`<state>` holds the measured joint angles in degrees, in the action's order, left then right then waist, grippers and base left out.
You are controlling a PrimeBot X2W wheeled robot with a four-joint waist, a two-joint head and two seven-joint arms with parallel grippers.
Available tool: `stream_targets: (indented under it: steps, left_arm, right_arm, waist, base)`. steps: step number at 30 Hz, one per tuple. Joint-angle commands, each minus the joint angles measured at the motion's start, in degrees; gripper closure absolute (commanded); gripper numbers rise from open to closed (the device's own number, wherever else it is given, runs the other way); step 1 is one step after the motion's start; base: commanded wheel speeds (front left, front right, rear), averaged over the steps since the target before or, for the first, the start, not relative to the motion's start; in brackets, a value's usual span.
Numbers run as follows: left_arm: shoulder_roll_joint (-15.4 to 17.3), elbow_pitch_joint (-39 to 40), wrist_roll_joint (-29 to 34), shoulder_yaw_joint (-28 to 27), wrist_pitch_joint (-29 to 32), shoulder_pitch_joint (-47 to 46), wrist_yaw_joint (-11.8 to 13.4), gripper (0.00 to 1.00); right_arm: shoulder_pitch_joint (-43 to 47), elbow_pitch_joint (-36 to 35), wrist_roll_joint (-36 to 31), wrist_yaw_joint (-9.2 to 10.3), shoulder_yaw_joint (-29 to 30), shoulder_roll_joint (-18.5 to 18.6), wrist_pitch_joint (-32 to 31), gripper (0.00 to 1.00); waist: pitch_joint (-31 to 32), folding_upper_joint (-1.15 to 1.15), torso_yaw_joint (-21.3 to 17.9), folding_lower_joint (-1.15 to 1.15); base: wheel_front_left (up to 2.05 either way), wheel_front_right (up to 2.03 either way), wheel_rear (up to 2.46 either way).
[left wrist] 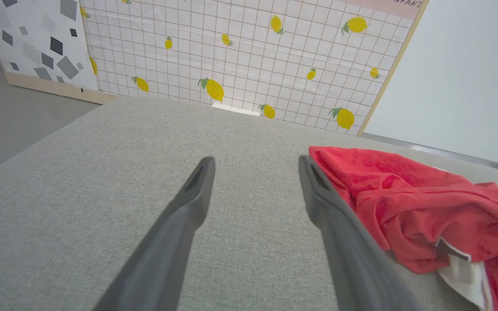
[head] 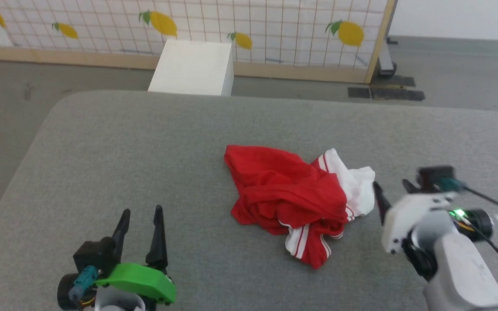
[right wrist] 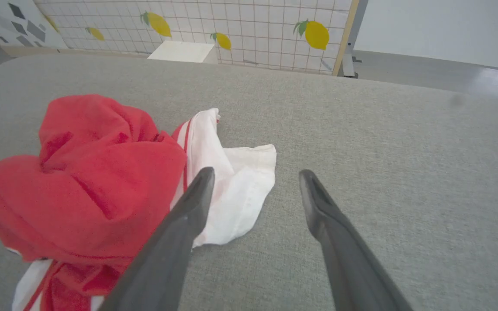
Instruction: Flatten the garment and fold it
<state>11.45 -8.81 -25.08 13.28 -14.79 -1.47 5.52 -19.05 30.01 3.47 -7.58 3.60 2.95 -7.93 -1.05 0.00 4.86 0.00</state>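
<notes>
Garment (head: 292,203): a red shirt with white sleeves and red-and-white striped trim. It lies crumpled in a heap on the grey cloth-covered counter (head: 123,142), near the middle and somewhat to the robot's right. It is not flattened and not folded. No print is legible in the heap. One white sleeve (head: 357,185) spills out on the right side of the heap, and a striped edge sticks out on the near side.

Left tool (head: 142,210): at the lower left in the head view, over bare counter, fingers spread with nothing between them. It is clear of the garment. Its wrist view confirms the gap (left wrist: 255,160), with the red cloth (left wrist: 426,207) off to the right of the fingers.

Right tool (head: 391,185): just beside the white sleeve, fingers apart and holding nothing. In its wrist view (right wrist: 256,170) one finger crosses in front of the sleeve (right wrist: 236,194). Contact cannot be confirmed. The other finger is over bare counter.

Surroundings: a white box (head: 193,67) stands on the floor beyond the far edge of the counter. Behind it is a tiled screen printed with lemons (head: 275,26).
</notes>
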Motion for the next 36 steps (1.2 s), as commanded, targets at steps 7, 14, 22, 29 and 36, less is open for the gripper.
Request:
stream_targets:
  steps: [7, 14, 22, 29, 36]
  left_arm:
    - [-1.9, -0.3, 2.2, -0.1, -0.2, -2.4, -1.1, 0.00]
    - [-2.9, -0.6, 2.9, -0.8, -0.2, -2.5, -1.7, 0.00]
    - [-3.6, -0.9, 3.5, -1.8, -0.2, -2.2, -2.3, 0.00]
    - [-4.2, -1.8, 3.8, -2.0, -0.2, -2.3, -3.2, 0.00]
    - [-4.7, -2.8, 3.5, -2.4, -0.2, -1.9, -4.0, 0.00]
  right_arm:
    - [-9.1, 10.9, -4.0, 0.09, -6.8, 1.9, -16.6, 0.00]
    - [-10.5, 16.3, -2.4, 0.09, -11.0, 3.5, -22.7, 0.08]
    - [-11.3, 12.4, 3.1, 0.09, -7.3, 4.9, -11.8, 1.00]
    - [-4.2, 4.5, 4.1, 0.09, 5.9, 6.9, -6.1, 1.00]
    - [12.9, -5.3, 3.7, 0.09, 13.1, 2.4, -14.9, 1.00]
  waist:
    - [-3.9, 0.00, 4.1, 0.00]
    - [-4.5, 0.00, 5.2, 0.00]
    - [-3.8, 0.00, 2.9, 0.00]
    - [-2.5, 0.00, 1.1, 0.00]
    - [-1.6, 0.00, -0.3, 0.00]
  base:
    - [0.00, 0.00, 0.00]
    - [0.00, 0.00, 0.00]
    - [0.00, 0.00, 0.00]
    - [0.00, 0.00, 0.00]
    - [0.00, 0.00, 0.00]
